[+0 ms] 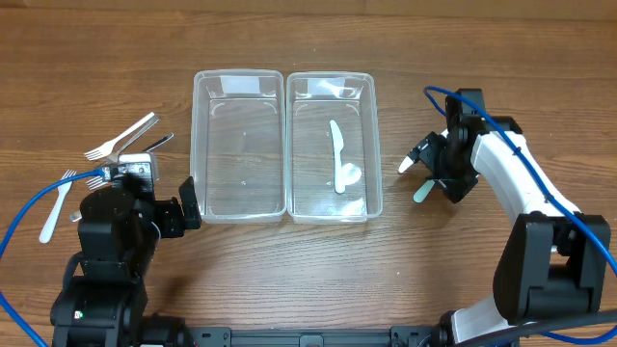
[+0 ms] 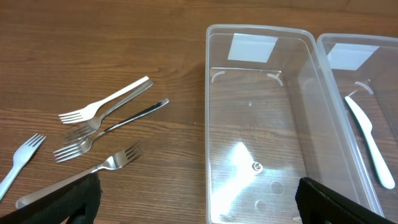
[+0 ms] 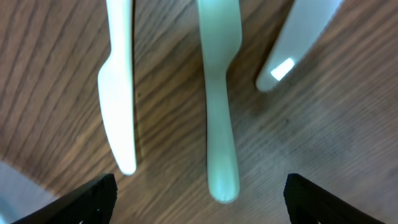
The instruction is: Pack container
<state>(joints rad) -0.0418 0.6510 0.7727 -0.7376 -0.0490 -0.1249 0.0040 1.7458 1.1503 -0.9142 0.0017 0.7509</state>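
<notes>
Two clear plastic containers stand side by side mid-table. The left container (image 1: 239,207) (image 2: 208,124) is empty. In the right container (image 1: 374,145) lies a white plastic knife (image 1: 337,154) (image 2: 367,137). My left gripper (image 1: 178,207) (image 2: 199,205) is open, raised beside the left container's near left corner, holding nothing. My right gripper (image 1: 431,172) (image 3: 202,205) is open right of the containers, hovering over loose plastic cutlery on the table: a white knife (image 3: 118,93), a pale green handle (image 3: 221,124) lying between the fingers, and a white piece (image 3: 295,43).
Left of the containers lie three metal forks (image 1: 120,145) (image 2: 106,109) and two white plastic forks (image 1: 56,207) (image 2: 22,158). One metal fork's handle (image 2: 81,177) runs under my left finger. Blue cables trail from both arms.
</notes>
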